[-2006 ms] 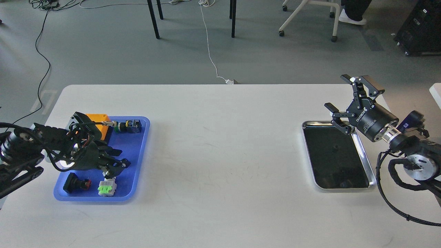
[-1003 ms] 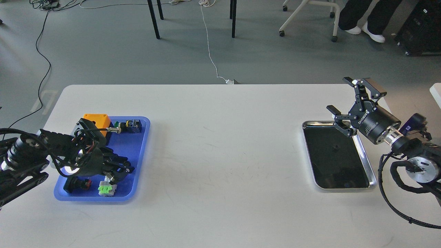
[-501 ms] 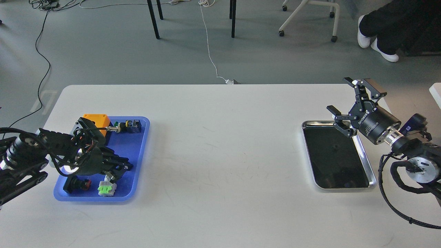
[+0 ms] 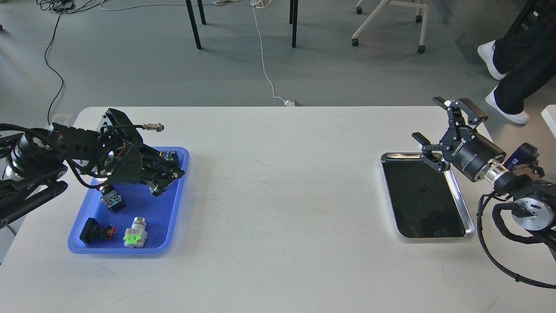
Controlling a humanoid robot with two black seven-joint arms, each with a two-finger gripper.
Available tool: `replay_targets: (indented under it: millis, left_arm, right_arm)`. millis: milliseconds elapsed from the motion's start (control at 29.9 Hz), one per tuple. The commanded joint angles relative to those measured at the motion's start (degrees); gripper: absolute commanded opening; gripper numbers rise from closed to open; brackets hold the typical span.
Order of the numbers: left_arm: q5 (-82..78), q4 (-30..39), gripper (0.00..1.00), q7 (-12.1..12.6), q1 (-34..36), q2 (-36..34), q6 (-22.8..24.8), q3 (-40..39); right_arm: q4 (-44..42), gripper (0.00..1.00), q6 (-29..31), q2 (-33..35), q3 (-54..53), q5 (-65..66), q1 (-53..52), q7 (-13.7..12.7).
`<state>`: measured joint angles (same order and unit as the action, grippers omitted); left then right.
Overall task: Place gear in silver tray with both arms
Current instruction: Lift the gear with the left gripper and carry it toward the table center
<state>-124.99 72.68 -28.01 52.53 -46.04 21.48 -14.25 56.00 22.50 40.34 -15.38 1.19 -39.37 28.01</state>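
My left gripper hangs over the far part of the blue tray, raised above its parts. Its fingers are dark and bunched, so I cannot tell whether they hold anything. I cannot pick out a gear in this view. The silver tray lies at the right of the table, its dark bottom bare except for a small speck. My right gripper is open and empty. It hovers over the tray's far right corner.
In the blue tray lie a black part with a green-and-white face, a black-and-red part and a white-and-green part. A wide stretch of white table separates the two trays. A person's legs stand at the far right.
My left gripper has lifted and moved toward the far end of the blue tray, uncovering the black part. My right gripper has barely moved. The person at the far right has shifted.
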Motion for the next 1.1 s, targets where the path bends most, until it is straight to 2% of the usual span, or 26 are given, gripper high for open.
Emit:
replay_targets:
  millis: [0, 67, 267, 468, 535, 702, 869, 1070]
  left_arm:
    - [0.0, 4.7, 0.15, 0.0, 3.5, 2.3, 3.6, 0.1]
    - [0.0, 6.1, 0.15, 0.0, 5.2, 6.2, 6.4, 0.2]
    - [0.0, 5.5, 0.15, 0.0, 8.7, 16.5, 6.5, 1.0]
    - [0.0, 4.5, 0.15, 0.0, 9.3, 27.6, 6.5, 1.2]
    - [0.0, 2.6, 0.15, 0.0, 9.5, 31.0, 6.5, 2.8]
    - [0.0, -7.5, 0.15, 0.0, 10.1, 39.2, 6.5, 7.0]
    - [0.0, -13.1, 0.16, 0.0, 10.0, 44.5, 6.5, 8.2]
    - [0.0, -17.5, 0.16, 0.0, 9.6, 46.0, 6.5, 8.7]
  right_arm:
    - [0.0, 0.98, 0.0, 0.0, 0.0, -0.1, 0.0, 0.0]
    - [0.0, 0.98, 0.0, 0.1, 0.0, 0.0, 0.0, 0.0]
    - [0.0, 0.98, -0.1, 1.1, 0.0, -0.1, 0.1, 0.0]
    - [0.0, 0.98, -0.2, 2.5, -0.2, 0.0, 0.3, 0.0]
    - [0.0, 0.98, -0.2, 2.7, -0.2, -0.1, 0.7, 0.0]
    - [0.2, 0.98, -0.2, 4.0, -0.2, -0.1, 1.1, 0.0]
    - [0.2, 0.98, -0.2, 4.5, -0.2, -0.1, 1.6, 0.0]
    - [0.2, 0.98, -0.2, 4.6, -0.2, -0.1, 2.3, 0.0]
